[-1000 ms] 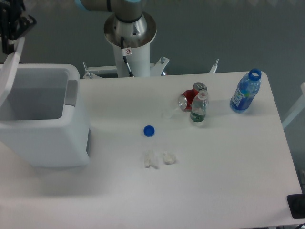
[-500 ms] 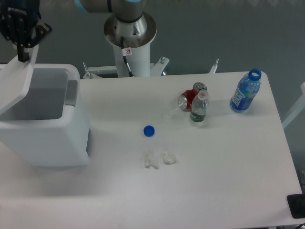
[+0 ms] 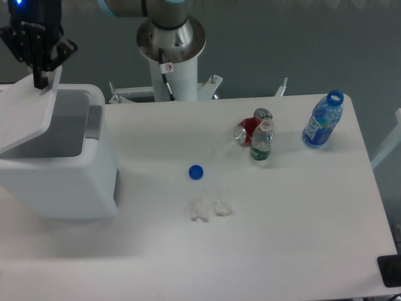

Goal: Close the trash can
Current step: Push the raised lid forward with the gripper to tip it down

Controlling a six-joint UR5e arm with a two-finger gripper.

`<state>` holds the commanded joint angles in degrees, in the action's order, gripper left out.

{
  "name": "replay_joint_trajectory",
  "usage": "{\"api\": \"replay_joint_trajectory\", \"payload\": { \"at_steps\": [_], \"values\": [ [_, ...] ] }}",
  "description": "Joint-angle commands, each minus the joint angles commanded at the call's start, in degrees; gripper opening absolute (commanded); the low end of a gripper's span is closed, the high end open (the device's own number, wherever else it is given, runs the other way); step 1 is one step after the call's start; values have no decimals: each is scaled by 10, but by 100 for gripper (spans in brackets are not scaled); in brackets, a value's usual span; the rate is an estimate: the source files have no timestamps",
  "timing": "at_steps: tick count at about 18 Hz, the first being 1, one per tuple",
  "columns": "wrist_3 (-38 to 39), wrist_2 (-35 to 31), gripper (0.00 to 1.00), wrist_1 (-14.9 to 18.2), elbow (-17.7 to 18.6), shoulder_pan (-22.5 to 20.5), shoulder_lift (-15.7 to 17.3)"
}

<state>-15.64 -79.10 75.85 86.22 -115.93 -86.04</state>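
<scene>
At the left edge of the frame we see the trash can, a large white boxy bin standing on the white table. Its lid is partly lowered, tilted over the opening so that part of the grey interior shows to the right of it. A grey tab sits on the bin's right rim.

In the upper left corner the gripper hangs dark and black above the far edge of the lid, its tip touching or just at the raised rim of the lid. We cannot tell from this view whether its fingers are apart or together, nor whether they pinch the lid edge.

Top centre, the arm's white pedestal base stands behind the table.

Right of centre, a red can lies on its side, and just in front of it a small clear bottle with a pale cap stands upright, touching or nearly touching the can. Near the right edge of the table, 1 blue bottle stands capped, well apart from the other 2 containers.

Near the middle of the table lies a blue cap. Below it, 2 pieces of crumpled white scrap lie side by side.
</scene>
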Motion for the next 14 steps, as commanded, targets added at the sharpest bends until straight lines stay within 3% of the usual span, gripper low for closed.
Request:
{"api": "replay_joint_trajectory", "payload": {
  "at_steps": [14],
  "values": [
    [2,-2,0,-1,0,-9,-17]
  ]
}}
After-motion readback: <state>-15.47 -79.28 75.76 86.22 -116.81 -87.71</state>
